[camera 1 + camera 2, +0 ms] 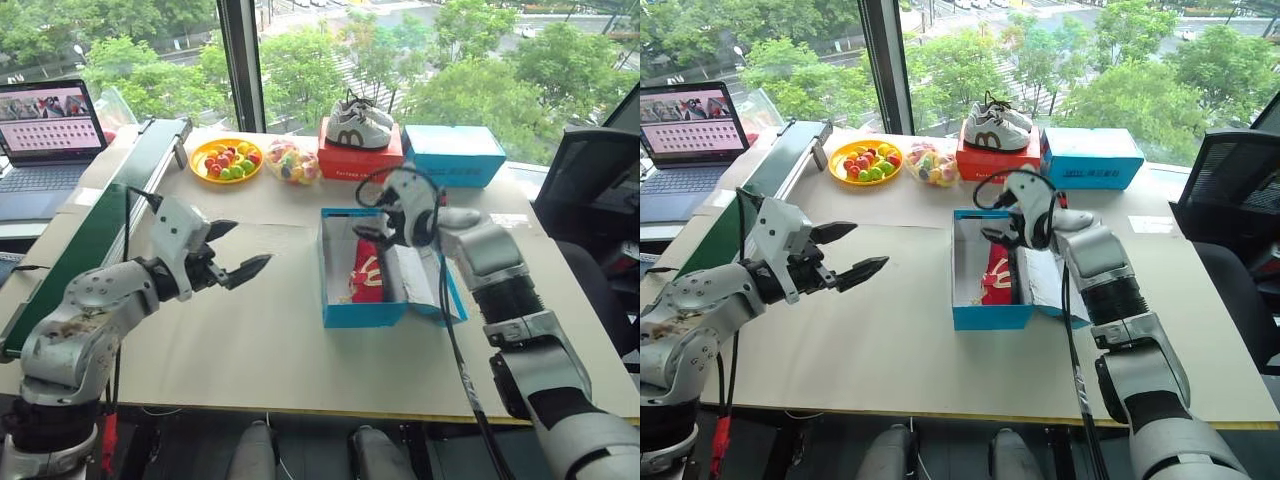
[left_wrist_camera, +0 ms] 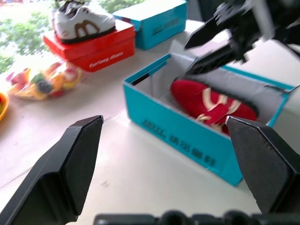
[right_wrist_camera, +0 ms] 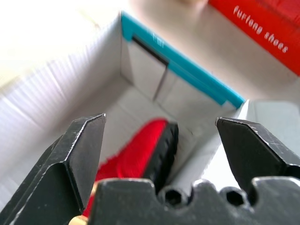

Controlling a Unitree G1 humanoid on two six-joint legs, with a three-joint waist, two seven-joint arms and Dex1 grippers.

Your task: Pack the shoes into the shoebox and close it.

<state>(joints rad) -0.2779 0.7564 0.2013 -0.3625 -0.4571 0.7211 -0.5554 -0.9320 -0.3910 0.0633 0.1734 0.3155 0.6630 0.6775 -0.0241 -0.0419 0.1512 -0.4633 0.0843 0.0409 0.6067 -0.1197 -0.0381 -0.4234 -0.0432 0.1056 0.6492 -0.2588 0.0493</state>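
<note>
Both wide open, empty: left pincer [image 1: 237, 249], right pincer [image 2: 212, 45]

We've got a pale tan table [image 1: 250, 350] pushed up against a big window [image 1: 300, 60] with a dark frame post, and outside it's all green treetops and a bit of road in bright daylight. On the left there's a side desk with an open laptop [image 1: 48, 125], and on the right a black office chair [image 1: 590, 180].

Red shoes [image 2: 211, 101] with cream-gold trim lie in a bright blue, white-lined shoebox [image 1: 362, 312].
</note>
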